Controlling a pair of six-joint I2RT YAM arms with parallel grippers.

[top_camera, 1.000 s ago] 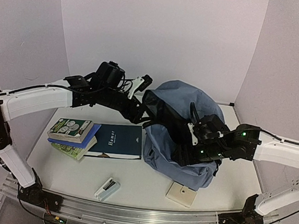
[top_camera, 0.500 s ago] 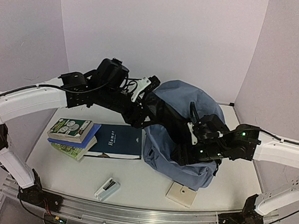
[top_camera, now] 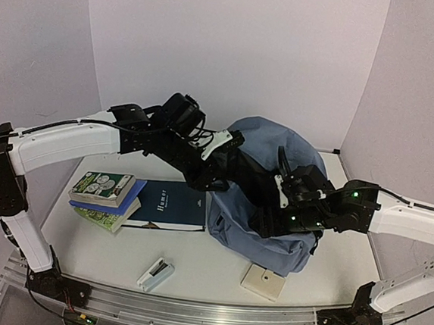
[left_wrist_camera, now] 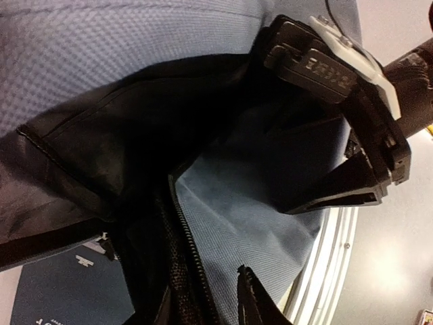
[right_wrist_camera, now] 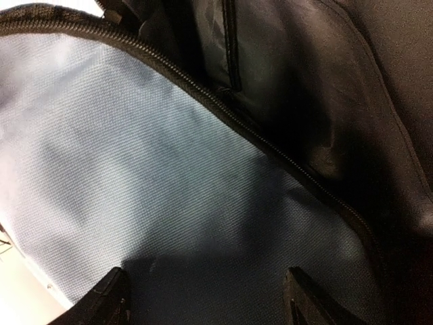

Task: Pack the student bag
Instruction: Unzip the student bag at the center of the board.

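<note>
The student bag [top_camera: 268, 148], slate blue with black lining, stands at the middle right, its mouth facing left. My left gripper [top_camera: 228, 160] reaches into that mouth. In the left wrist view its jaws have narrowed and straddle the zippered rim [left_wrist_camera: 181, 223]. One fingertip [left_wrist_camera: 252, 298] lies on the blue outer fabric, and the other is hidden behind the black mesh, so a pinch is unclear. My right gripper [top_camera: 272, 210] stands open against the bag's front panel [right_wrist_camera: 135, 156], with nothing held between its fingertips [right_wrist_camera: 111, 298].
A stack of paperbacks [top_camera: 104, 195] and a dark blue book [top_camera: 171, 204] lie left of the bag. A small white device [top_camera: 155, 273] and a beige square block [top_camera: 262, 280] sit near the front rail [top_camera: 189, 312].
My left arm swung right and lower, pushing its gripper into the bag's mouth, and its jaws narrowed. The lifted black rim dropped. The right arm held still.
</note>
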